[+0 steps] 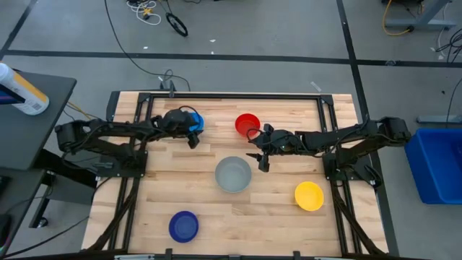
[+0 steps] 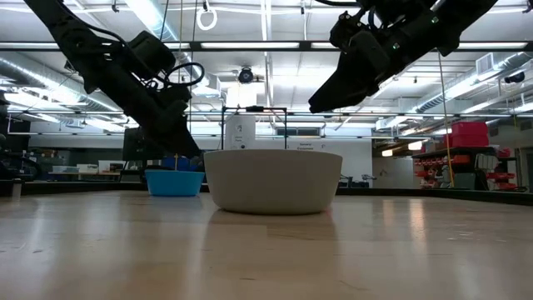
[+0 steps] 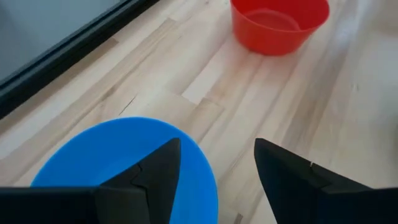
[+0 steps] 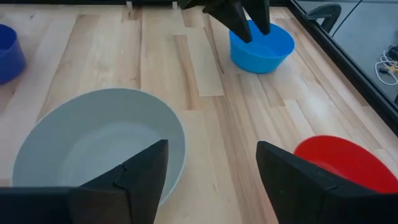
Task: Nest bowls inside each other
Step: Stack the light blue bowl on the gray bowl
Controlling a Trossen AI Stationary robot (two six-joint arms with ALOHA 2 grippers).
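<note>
The five bowls sit apart on the table (image 1: 289, 217), the grey bowl (image 1: 233, 174) central, the left gripper (image 1: 193, 136) spread wide over the light blue bowl (image 4: 261, 45), the right gripper (image 1: 262, 155) spread wide and empty between the grey and red bowl (image 1: 247, 123).

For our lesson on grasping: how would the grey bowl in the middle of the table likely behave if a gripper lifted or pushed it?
The grey bowl looks like thin, smooth plastic, so it is probably light and stiff, perhaps slippery between fingers. It sits upright on a broad base in the low view, so a push would more likely slide it across the wooden table than tip it.
</note>
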